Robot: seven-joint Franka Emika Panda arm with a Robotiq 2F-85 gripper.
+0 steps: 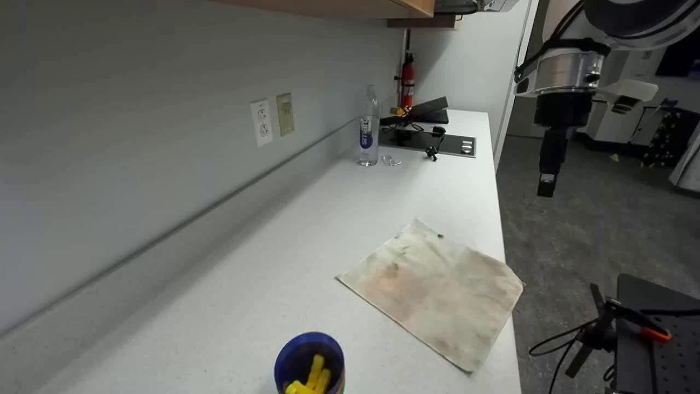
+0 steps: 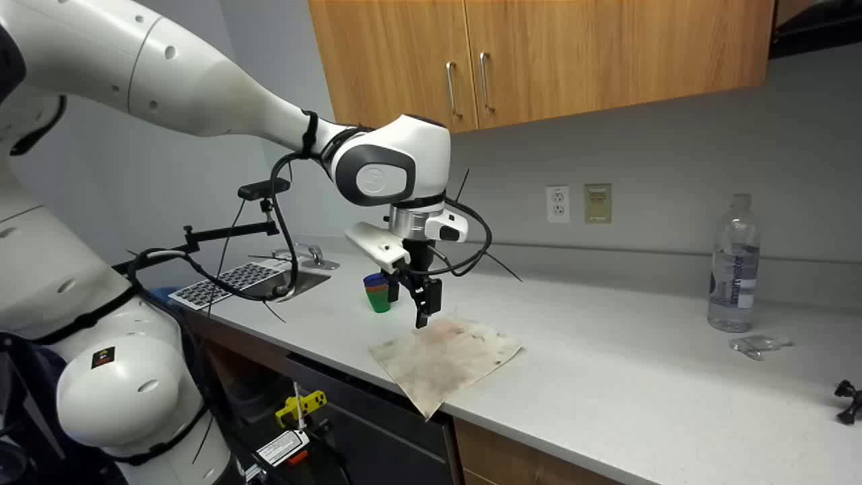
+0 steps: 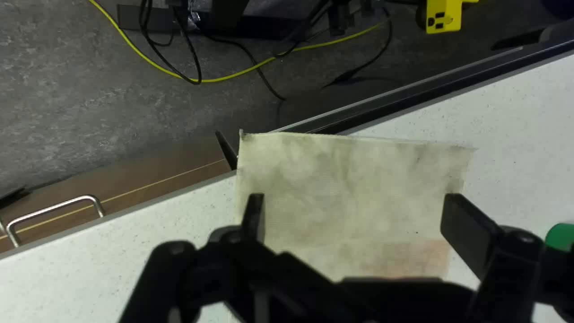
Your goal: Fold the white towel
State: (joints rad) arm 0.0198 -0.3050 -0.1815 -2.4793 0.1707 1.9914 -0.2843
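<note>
The white towel (image 1: 437,295) is stained and lies spread out flat on the counter. One corner hangs over the counter's front edge, as seen in an exterior view (image 2: 441,367). In the wrist view the towel (image 3: 341,175) fills the middle, its lower part hidden behind the gripper. My gripper (image 3: 354,204) is open and empty, its two fingers wide apart with the towel below between them. In both exterior views the gripper (image 1: 547,186) hangs above counter height, fingers down, apart from the towel. In the second it shows at the towel's far side (image 2: 408,308).
A stack of coloured cups (image 2: 377,291) stands near the towel; the top blue cup (image 1: 310,337) holds yellow pieces. A water bottle (image 2: 734,276) and clear plastic bits (image 2: 761,345) stand farther along the counter. A cooktop (image 1: 451,144) lies beyond. Wooden cabinets (image 2: 539,60) hang above.
</note>
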